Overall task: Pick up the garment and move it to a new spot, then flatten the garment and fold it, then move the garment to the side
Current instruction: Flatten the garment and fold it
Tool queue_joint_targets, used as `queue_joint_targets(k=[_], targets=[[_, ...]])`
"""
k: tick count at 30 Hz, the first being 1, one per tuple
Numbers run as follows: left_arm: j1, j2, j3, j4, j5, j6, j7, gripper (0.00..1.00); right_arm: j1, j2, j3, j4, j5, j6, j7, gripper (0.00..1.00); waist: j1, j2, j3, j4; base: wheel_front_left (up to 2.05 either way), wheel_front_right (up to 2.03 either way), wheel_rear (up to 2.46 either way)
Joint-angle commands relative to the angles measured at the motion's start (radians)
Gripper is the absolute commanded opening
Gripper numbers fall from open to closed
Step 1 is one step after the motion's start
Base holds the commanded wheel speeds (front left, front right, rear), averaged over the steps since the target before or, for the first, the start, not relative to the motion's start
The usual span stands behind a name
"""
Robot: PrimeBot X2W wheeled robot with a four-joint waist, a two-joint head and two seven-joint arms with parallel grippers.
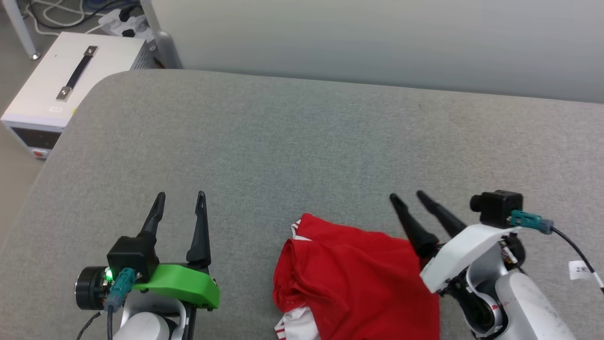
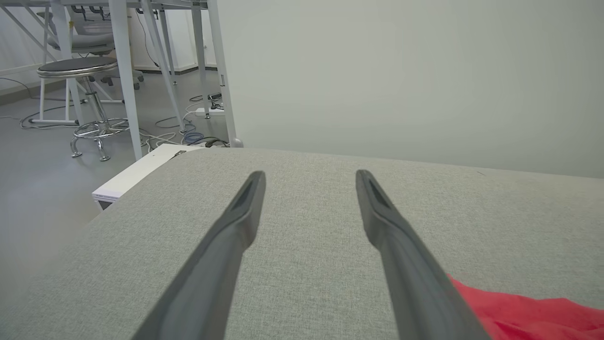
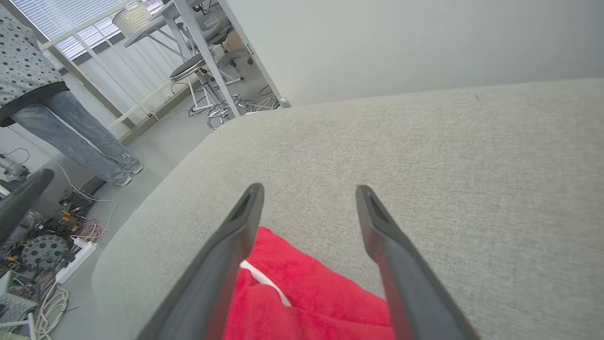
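The garment, red with a bit of white trim at its near and far edges, lies crumpled on the grey table at the front, between my two arms. My right gripper stands open just right of it, fingers spread, holding nothing. From the right wrist, the red garment lies low between the open fingers of that gripper. My left gripper is open over bare cloth to the garment's left. From the left wrist, the open left gripper has a red corner of the garment at lower right.
A white box with a black handle stands off the table's far left corner, with cables behind it. A pale wall runs behind the table. A person's legs in jeans stand on the floor left of the table, near stools and cables.
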Motion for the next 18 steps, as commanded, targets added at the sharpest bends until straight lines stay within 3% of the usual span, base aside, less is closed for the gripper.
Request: queue_joint_targets(k=[1, 8, 18], targets=[[0.012, 0.007, 0.004, 0.002, -0.005, -0.001, -0.004, 1.0, -0.001, 0.009, -0.028, 0.002, -0.049, -0.001, -0.023, 1.0, 0.0, 0.0, -0.023, -0.024, 0.0, 0.0, 0.0], [0.038, 0.015, 0.014, 0.007, -0.005, -0.009, -0.005, 1.0, 0.069, 0.035, -0.198, -0.051, -0.271, -0.001, -0.119, 1.0, 0.0, 0.0, -0.056, -0.061, 0.0, 0.0, 0.0], [0.072, 0.019, 0.032, 0.023, 0.0, -0.021, -0.007, 1.0, 0.191, 0.053, -0.355, -0.214, -0.431, -0.001, -0.12, 1.0, 0.0, 0.0, -0.09, -0.103, 0.0, 0.0, 0.0]])
